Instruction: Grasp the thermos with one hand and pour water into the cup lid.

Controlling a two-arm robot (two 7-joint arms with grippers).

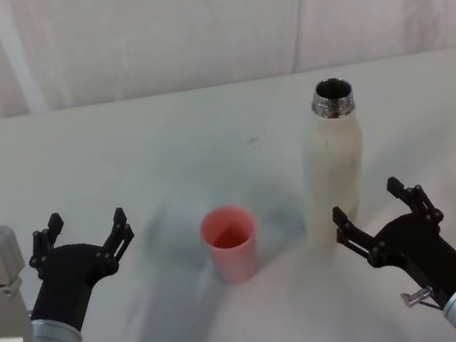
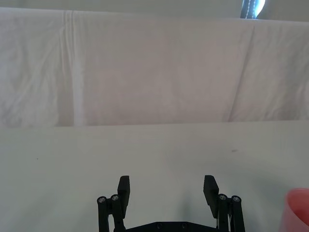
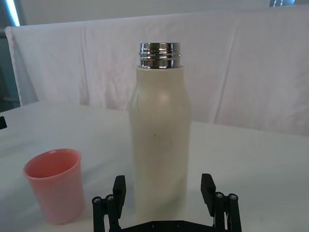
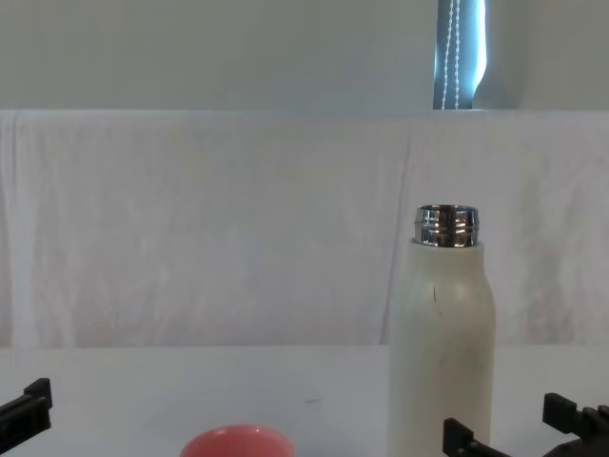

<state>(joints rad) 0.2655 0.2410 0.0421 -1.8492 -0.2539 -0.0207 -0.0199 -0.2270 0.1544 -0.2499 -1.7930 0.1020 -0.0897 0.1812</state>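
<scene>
My right gripper is nearest the work: fingers spread wide, nothing between them, hovering low over the white table just short of the thermos. My left gripper is likewise spread and empty, parked over bare table to the left of the cup lid.

Step in hand, as I judge it: close on the bottle with the right gripper.
1. Advance until the body sits squarely between both fingers. In the right wrist view the bottle already stands centred in the gap, so the approach line needs little correction.
2. Clamp on the straight lower-middle section, below the rounded shoulders; the matte surface should hold better than the chrome neck.
3. Lift clear before tilting, and tip toward the left, where the cup stands.

Next out is the cup lid, a small salmon-pink plastic cup, upright, mouth open, standing near the bottle on its left but not touching it. Its inside looks dry and empty.

Farthest is the thermos, a tall cream-white matte bottle with a shiny chrome threaded neck, upright on the table, uncapped. Its mouth is dark; I cannot tell whether water is inside or how high it stands. Tilt slowly for that reason. The cup is light and narrow, so a sudden stream could overshoot or knock it.
</scene>
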